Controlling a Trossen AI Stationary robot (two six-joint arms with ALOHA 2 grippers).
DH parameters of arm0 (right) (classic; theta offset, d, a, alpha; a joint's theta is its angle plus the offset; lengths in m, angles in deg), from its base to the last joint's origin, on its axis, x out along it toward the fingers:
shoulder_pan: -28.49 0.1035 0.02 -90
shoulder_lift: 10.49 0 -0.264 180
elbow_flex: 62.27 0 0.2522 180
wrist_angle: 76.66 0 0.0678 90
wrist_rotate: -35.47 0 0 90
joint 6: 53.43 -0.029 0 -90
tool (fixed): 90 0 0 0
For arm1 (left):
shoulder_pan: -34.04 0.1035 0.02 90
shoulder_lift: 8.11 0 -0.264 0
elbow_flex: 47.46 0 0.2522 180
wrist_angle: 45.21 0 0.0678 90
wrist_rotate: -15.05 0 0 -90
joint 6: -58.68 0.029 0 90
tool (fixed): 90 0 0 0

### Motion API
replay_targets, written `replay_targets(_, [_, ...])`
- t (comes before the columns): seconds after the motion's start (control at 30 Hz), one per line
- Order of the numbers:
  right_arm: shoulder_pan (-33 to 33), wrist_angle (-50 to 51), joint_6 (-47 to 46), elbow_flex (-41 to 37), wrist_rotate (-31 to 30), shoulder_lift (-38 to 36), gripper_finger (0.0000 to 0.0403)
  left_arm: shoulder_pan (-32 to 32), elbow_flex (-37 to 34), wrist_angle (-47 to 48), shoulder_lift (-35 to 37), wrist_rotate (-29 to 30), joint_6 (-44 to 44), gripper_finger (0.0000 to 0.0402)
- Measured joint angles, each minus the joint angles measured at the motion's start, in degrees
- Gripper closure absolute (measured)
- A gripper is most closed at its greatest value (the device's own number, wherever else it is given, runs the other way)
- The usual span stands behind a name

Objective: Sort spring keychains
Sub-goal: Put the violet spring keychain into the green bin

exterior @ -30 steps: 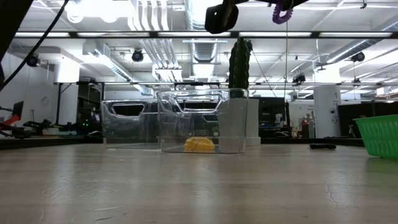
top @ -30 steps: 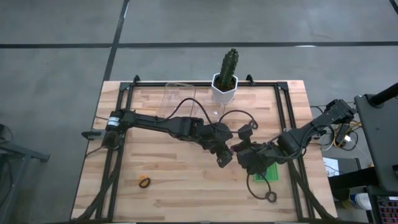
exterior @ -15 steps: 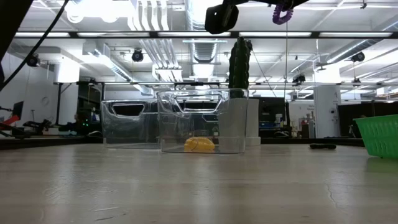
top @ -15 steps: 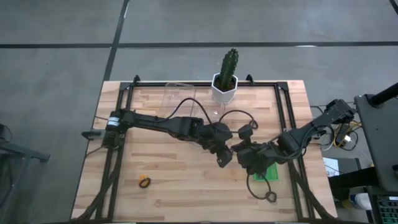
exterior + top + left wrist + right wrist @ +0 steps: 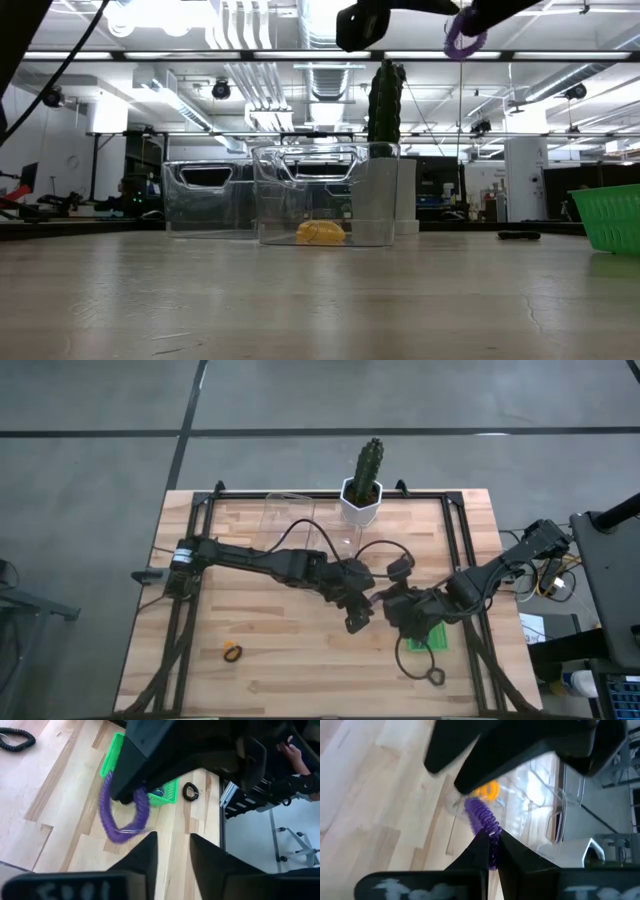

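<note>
One camera hangs overhead and looks straight down on the whole counter (image 5: 250, 650) and the floor around it. Another sits at counter height, looking level across it into the room. Both take in the cactus (image 5: 368, 463). Each wrist camera looks closely past its own fingers; both show the purple coil (image 5: 120, 812).

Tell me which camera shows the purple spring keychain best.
The left wrist view: the purple spring keychain hangs there as a full loop above the table. The right wrist view shows only a coiled stretch, the low view a small ring up high, and the high view hides it among the arms.
</note>
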Motion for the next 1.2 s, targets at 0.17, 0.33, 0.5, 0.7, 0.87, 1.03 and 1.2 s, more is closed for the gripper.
replay_targets(0.17, [0.0,5.3,-5.9,0.0,1.2,0.0,0.0392,1.4,0.0,2.4,0.5,-0.2,0.1,0.0262])
replay_targets(0.33, [0.1,10.0,-13.2,0.0,5.6,0.0,0.0392,3.6,0.1,9.9,4.2,1.5,-1.3,0.0259])
replay_targets(0.5, [1.3,13.8,-19.7,0.0,6.2,0.0,0.0392,3.4,-1.7,13.1,11.8,14.7,0.1,0.0259])
replay_targets(0.7, [4.6,18.3,-28.8,0.0,7.5,0.0,0.0392,0.2,-8.3,13.6,22.8,25.9,-0.5,0.0259])
replay_targets(0.87, [7.7,23.2,-38.9,-0.1,12.2,0.0,0.0392,-3.4,-18.4,11.0,31.5,29.3,-4.9,0.0259])
replay_targets(1.03, [10.2,24.1,-48.6,-1.5,18.7,0.0,0.0392,-6.9,-31.0,2.9,39.4,30.6,-7.7,0.0259])
replay_targets(1.2, [11.6,23.9,-56.8,-4.5,22.8,0.1,0.0391,-9.5,-43.9,-8.9,47.0,30.6,-8.3,0.0259])
